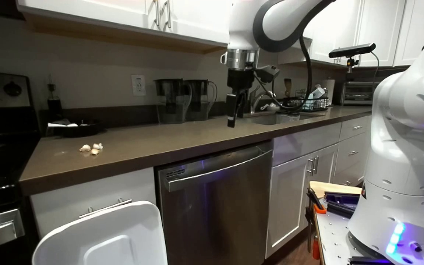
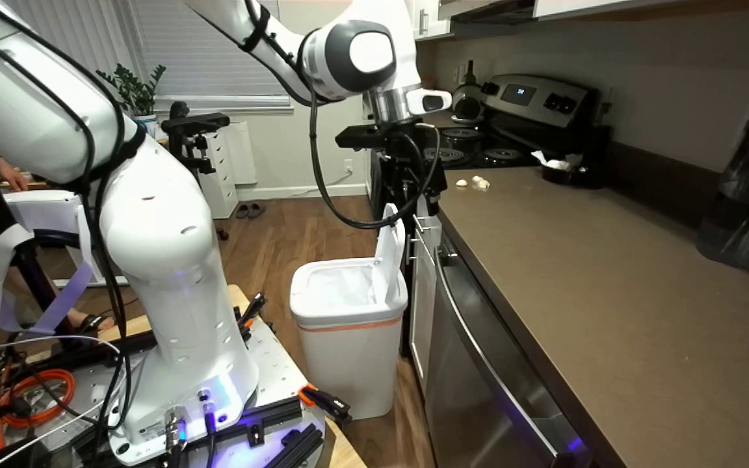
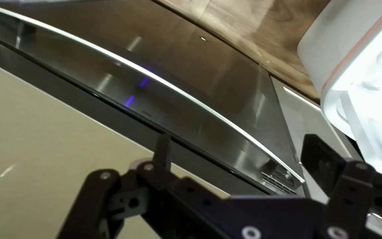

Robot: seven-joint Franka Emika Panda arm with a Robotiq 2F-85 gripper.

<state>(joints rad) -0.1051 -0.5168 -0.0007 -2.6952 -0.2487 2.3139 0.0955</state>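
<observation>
My gripper [image 3: 240,149] stands open in the wrist view, its two dark fingers wide apart with nothing between them. In an exterior view the gripper [image 1: 235,118] hangs pointing down by the counter's front edge, above the dishwasher's level. The steel dishwasher [image 3: 211,86] and its bright curved handle lie beneath it in the wrist view. Several pale garlic pieces [image 1: 91,148] rest at the stove end of the brown counter [image 1: 168,141], well away from the gripper; the same garlic [image 2: 479,183] shows in an exterior view. A white bin [image 2: 352,357] with its lid raised stands on the floor beside the cabinets.
Two dark-lidded pitchers [image 1: 171,110] stand against the wall at the back of the counter. A black pan [image 1: 81,129] with something white in it sits near the stove [image 2: 452,146]. Further along are the sink [image 1: 267,119] and a dish rack [image 1: 317,103]. Cabinets hang overhead.
</observation>
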